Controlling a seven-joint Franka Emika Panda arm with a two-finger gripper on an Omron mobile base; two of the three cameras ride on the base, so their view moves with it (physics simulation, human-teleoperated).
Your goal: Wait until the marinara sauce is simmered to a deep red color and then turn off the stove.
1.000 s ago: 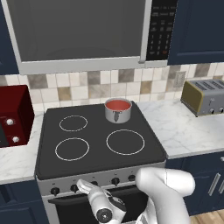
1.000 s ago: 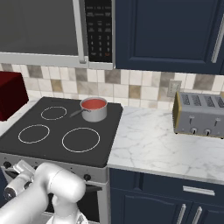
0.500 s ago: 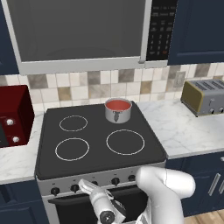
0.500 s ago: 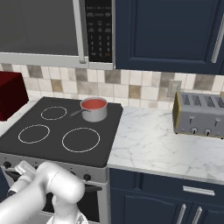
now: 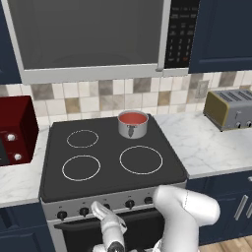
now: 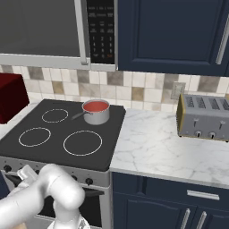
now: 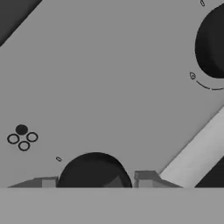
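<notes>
One knob [image 7: 94, 171] sits pinched between the tool [image 7: 95, 180] fingertips on the stove [image 5: 113, 162] front panel; small, stiff, probably slick, so grab its sides. Marinara sauce [image 5: 133, 118] simmers in the saucepan [image 5: 133, 129], back right ring.

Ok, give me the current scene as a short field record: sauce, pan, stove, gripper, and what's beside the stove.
sauce: marinara sauce, orange-red, in the pan
pan: steel saucepan on the back right ring
stove: stove, other three rings bare
gripper: gripper at the silver front panel, fingers closed around a black knob
second knob: another knob at the upper right of the hand view
left of stove: red microwave
right of stove: toaster on the marble counter
</notes>
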